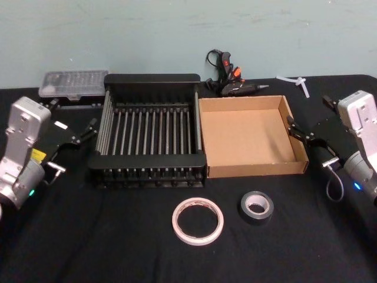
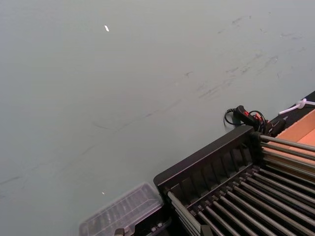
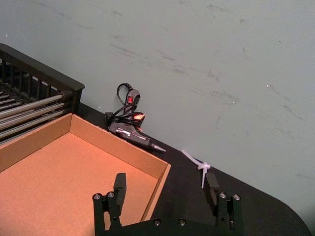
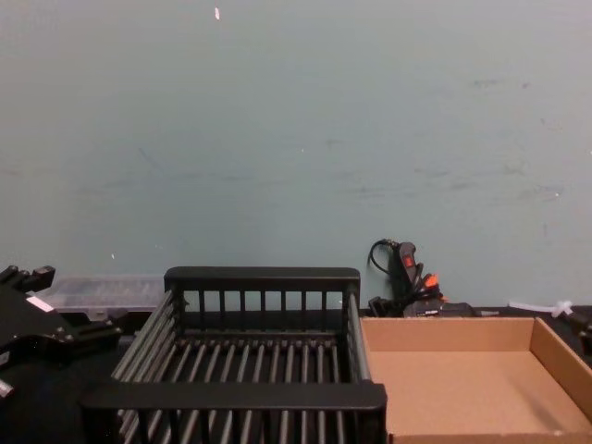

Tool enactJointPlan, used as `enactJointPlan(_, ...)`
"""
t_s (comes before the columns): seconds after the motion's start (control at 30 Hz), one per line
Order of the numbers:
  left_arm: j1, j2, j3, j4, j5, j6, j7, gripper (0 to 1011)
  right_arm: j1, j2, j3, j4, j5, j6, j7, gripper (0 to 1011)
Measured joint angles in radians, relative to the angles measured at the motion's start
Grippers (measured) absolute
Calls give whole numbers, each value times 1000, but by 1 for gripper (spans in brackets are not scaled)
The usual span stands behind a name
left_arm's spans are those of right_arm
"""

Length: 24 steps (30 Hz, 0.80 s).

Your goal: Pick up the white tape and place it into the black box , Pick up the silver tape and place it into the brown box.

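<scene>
white tape nearest me on the black cloth, silver tape just beside it, black box and brown box behind, my left gripper and right gripper both spread, flanking them

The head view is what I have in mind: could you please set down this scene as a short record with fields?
white tape: flat on the table, in front of the black box
silver tape: flat on the table, in front of the brown box, apart from the white tape
boxes: side by side, both hold no tape
left gripper: left of the black box, fingers open
right gripper: over the brown box's right edge, fingers open
</scene>
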Motion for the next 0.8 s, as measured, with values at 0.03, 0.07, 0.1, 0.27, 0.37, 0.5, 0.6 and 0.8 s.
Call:
enactJointPlan(0.03, 0, 0, 0, 0, 0, 0, 0, 1001, 0, 0, 0, 0, 0, 0, 0, 1002)
enactJointPlan(0.07, 0, 0, 0, 0, 0, 0, 0, 1001, 0, 0, 0, 0, 0, 0, 0, 1002)
enactJointPlan(0.1, 0, 0, 0, 0, 0, 0, 0, 1001, 0, 0, 0, 0, 0, 0, 0, 1002)
enactJointPlan(0.27, 0, 0, 0, 0, 0, 0, 0, 1001, 0, 0, 0, 0, 0, 0, 0, 1002)
enactJointPlan(0.37, 0, 0, 0, 0, 0, 0, 0, 1001, 0, 0, 0, 0, 0, 0, 0, 1002)
enactJointPlan(0.5, 0, 0, 0, 0, 0, 0, 0, 1002, 0, 0, 0, 0, 0, 0, 0, 1002)
enactJointPlan(0.6, 0, 0, 0, 0, 0, 0, 0, 1001, 0, 0, 0, 0, 0, 0, 0, 1002)
enactJointPlan(0.8, 0, 0, 0, 0, 0, 0, 0, 1001, 0, 0, 0, 0, 0, 0, 0, 1002)
